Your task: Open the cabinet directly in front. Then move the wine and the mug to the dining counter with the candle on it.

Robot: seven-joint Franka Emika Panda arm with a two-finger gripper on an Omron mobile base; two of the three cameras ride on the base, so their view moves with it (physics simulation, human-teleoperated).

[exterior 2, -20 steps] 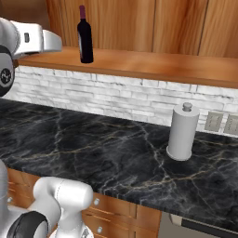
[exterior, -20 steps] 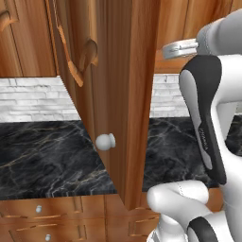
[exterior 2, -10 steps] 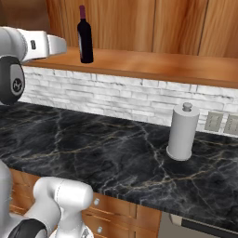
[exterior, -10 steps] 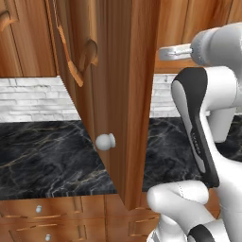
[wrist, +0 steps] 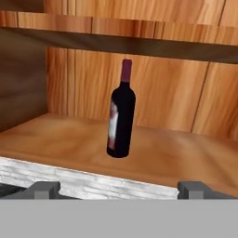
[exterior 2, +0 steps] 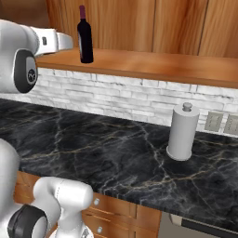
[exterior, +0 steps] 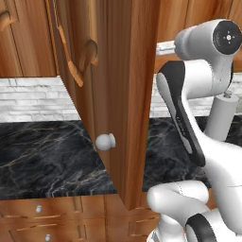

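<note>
Wine (wrist: 121, 109) stands upright on the bottom shelf (exterior 2: 153, 65) of the cabinet (exterior: 113, 75), a little back from the shelf's front lip and well clear of the side wall, which leaves room on both flanks for a sideways grasp. The cabinet door (exterior: 101, 94) hangs swung out toward the base, its round silver knob (exterior: 105, 141) showing edge-on, so the first step looks finished and the bottle is the thing in hand. The gripper (wrist: 120, 189) is released, its two dark tips spread wide with nothing between them, and the hand view frames the bottle squarely between them, apart from both; my reading is that the arm is lined up for a level reach at the bottle's body. Below the shelf, past the white brick, a grey paper-towel roll (exterior 2: 182, 132) stands on the black counter (exterior 2: 102, 153), out of the reach line. The open door blocks the shelf interior in the left base view, and the arm covers the shelf end left of the bottle in the right base view, so I cannot place the mug; no dining counter or candle is to be made out here either
</note>
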